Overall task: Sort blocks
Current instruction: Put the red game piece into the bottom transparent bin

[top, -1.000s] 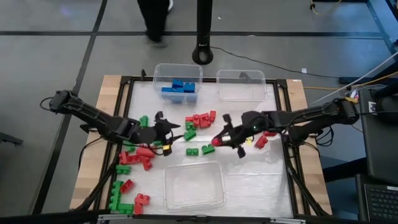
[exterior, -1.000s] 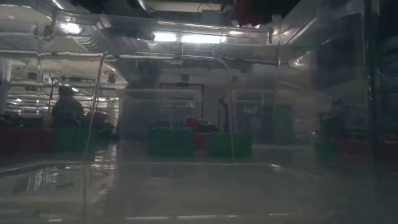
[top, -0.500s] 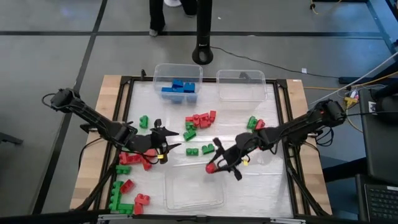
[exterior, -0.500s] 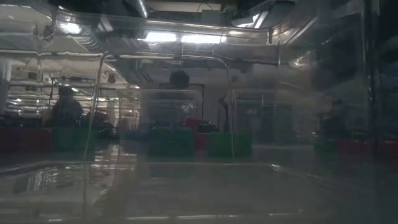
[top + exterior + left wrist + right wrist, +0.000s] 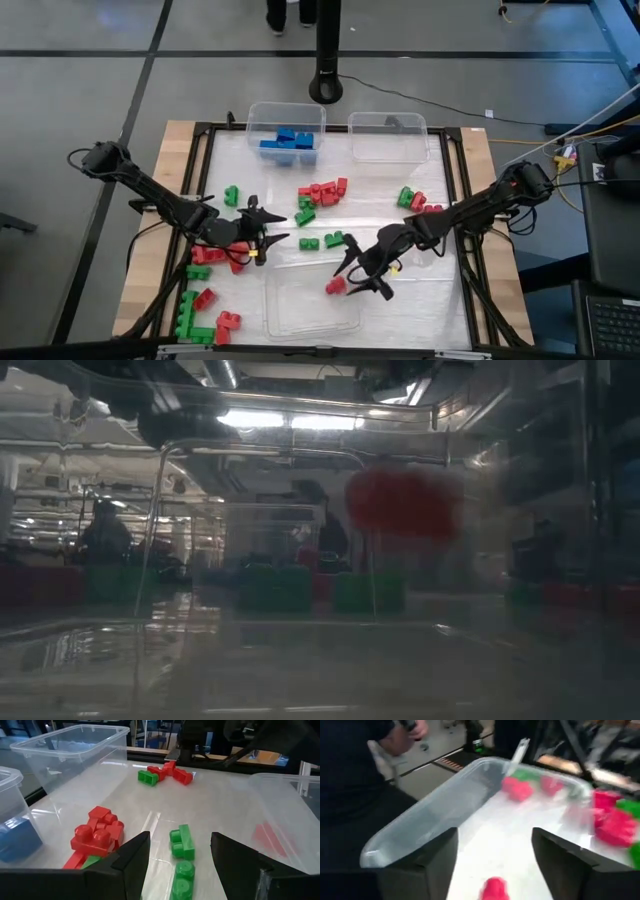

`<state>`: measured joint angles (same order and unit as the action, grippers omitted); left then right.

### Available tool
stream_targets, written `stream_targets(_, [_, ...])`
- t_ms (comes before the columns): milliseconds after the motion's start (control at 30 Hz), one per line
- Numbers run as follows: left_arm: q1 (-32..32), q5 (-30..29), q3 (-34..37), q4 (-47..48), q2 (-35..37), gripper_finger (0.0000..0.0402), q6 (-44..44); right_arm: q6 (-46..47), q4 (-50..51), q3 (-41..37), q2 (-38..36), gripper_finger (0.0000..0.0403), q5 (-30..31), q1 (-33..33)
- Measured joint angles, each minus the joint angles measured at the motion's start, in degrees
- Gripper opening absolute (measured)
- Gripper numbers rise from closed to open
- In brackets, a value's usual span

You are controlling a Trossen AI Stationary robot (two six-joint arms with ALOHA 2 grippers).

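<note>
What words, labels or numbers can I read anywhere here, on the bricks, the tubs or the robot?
None can be read.
The blocks show studs only, no lettering.
The clear bins carry no visible label.
The arms show no legible marking in any view.
The room behind the table in the low view is too dim and blurred to read.
</note>
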<state>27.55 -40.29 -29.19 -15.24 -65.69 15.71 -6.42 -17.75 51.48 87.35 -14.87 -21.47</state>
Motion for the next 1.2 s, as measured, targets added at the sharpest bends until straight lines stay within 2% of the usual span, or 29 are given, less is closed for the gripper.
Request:
stream_targets(133, [-0.02,-0.02,0.0,0.13,0.0,0.0198,0.4,2.96,5.44,0.05,-2.54,0.0294,-6.39,2.12])
stream_targets(233, [0.28,0.0,0.04,0.33,-0.02,0.0198,0.65,5.02,16.89,1.01,-7.28,0.0299,-7.75,4.0])
stream_targets(300, [0.33,0.02,0.04,1.08,-0.02,0.0198,0.83,6.12,26.5,1.59,-10.64,0.03,-6.54,5.0])
stream_targets(400, [0.28,0.0,0.04,1.54,-0.04,0.0198,1.05,6.94,40.69,2.41,-16.03,0.03,-0.41,6.2])
stream_targets(500, [0.31,0.03,0.04,1.59,-0.04,0.0198,1.07,7.67,55.86,2.56,-20.52,0.03,10.76,6.25])
stream_targets(567, [0.31,0.04,0.04,1.74,-0.04,0.0198,1.08,7.84,65.12,2.54,-22.08,0.03,17.43,6.14])
stream_targets(700, [0.26,0.03,0.04,2.75,-0.04,0.0198,2.14,9.04,79.23,2.43,-22.65,0.03,25.11,6.14])
stream_targets(833, [0.26,0.04,0.04,2.77,-0.04,0.0198,2.33,5.46,83.78,-0.15,-21.79,0.0301,27.88,6.14])
stream_targets(1200, [0.26,0.04,0.04,2.68,-0.04,0.0198,2.5,0.14,81.22,-9.24,-20.36,0.0301,26.29,6.14])
